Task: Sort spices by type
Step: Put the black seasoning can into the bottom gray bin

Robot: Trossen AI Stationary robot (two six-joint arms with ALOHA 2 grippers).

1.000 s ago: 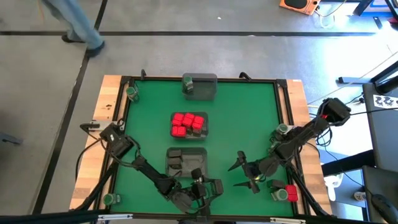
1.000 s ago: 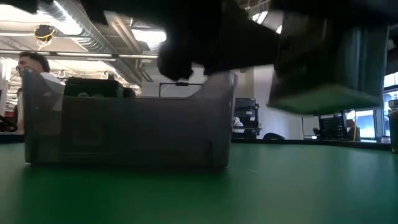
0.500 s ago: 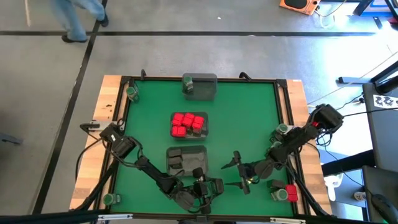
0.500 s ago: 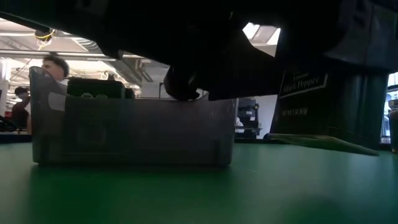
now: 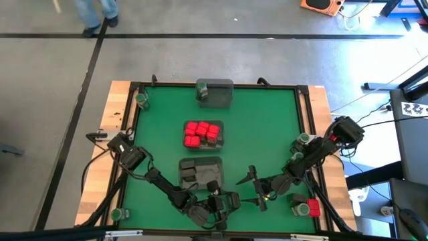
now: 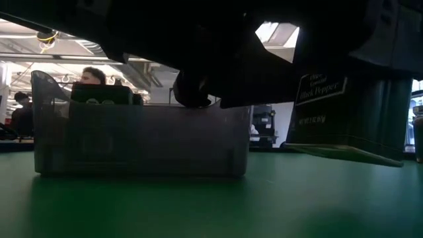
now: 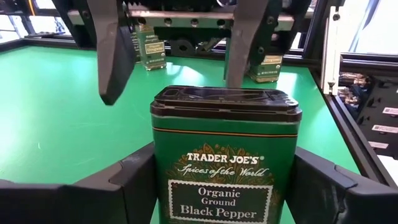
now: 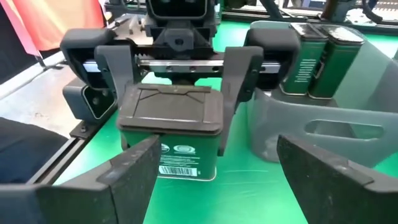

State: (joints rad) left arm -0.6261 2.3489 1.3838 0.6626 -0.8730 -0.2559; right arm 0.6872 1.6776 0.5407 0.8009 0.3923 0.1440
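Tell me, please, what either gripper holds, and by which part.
The left gripper holds the black pepper tin by its two opposite sides, between its fingers. The right gripper holds nothing.

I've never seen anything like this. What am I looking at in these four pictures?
Two robot arms work at a green table. One camera looks down from above, one sits at table height, and one rides on each wrist. On the table, clear trays hold red tins and dark tins. The left end effector straddles a black pepper tin; whether it grips it is unclear. The right end effector is open and empty, facing that tin.
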